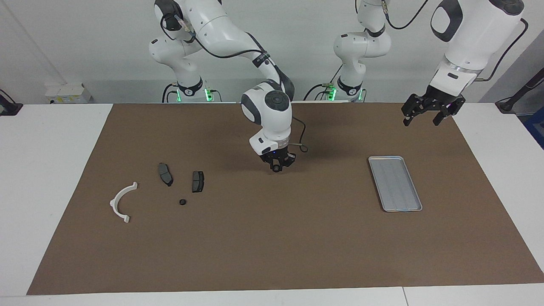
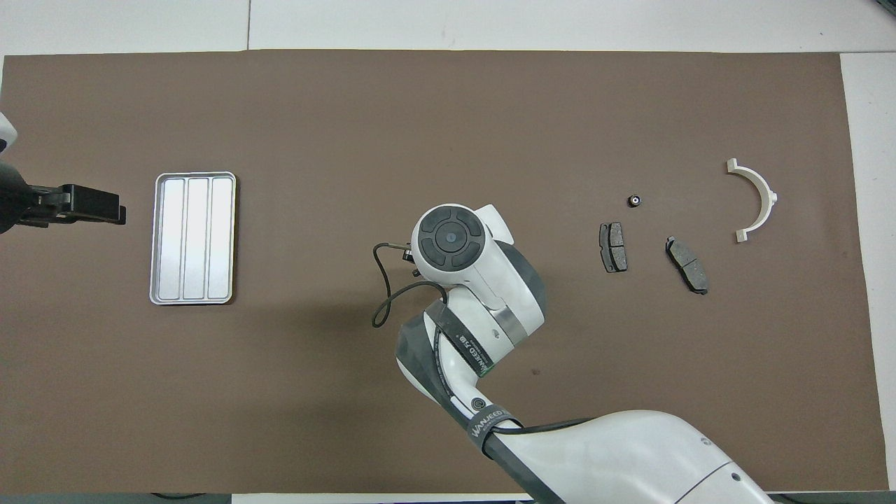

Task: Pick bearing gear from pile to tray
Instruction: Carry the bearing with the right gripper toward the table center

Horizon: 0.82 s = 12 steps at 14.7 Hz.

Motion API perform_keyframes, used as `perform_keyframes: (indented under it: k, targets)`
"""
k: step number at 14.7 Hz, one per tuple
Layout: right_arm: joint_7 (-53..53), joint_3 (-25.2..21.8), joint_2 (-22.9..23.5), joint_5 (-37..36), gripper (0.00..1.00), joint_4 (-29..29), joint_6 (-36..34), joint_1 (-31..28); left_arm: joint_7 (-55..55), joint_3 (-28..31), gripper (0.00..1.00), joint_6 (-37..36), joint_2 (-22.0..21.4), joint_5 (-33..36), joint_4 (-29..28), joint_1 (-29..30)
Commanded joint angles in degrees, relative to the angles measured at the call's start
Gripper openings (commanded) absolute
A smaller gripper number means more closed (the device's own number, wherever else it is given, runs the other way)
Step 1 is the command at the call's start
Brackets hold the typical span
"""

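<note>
White bracket (image 1: 122, 202) and its pile (image 1: 197, 181) are lying at nine o'clock in the facing view from the right gripper (image 1: 276, 167), which is pinching a black ring (image 1: 276, 169); the tray (image 1: 395, 182) is sitting at three o'clock, near the waiting, open-fingered left gripper (image 1: 421, 122).

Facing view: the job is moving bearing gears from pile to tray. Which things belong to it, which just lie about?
Job: black ring in right gripper over mat; other black ring; tray; left gripper waiting open beside tray.
Lying about: white bracket; two dark pad plates.
</note>
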Motion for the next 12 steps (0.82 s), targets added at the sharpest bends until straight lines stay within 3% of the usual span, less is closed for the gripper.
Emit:
perform_keyframes:
  k: [1,10,11,12]
  targets:
    - [0.7,0.3,-0.1,-0.8,0.0,-1.8,2.5,-0.5,0.7,0.3,1.0,0.1,-0.7,0.0,-0.8,-0.3]
    - [0.9,0.4,1.1,-0.7,0.0,-4.6,7.2,-1.0,0.7,0.3,1.0,0.1,-0.7,0.0,-0.8,-0.3]
    - [0.9,0.4,1.1,-0.6,0.07,-4.6,7.0,-1.0,0.7,0.3,1.0,0.1,-0.7,0.0,-0.8,-0.3]
    - [1.4,0.4,1.1,-0.5,0.59,-4.4,6.6,-0.9,0.7,0.3,1.0,0.1,-0.7,0.0,-0.8,-0.3]
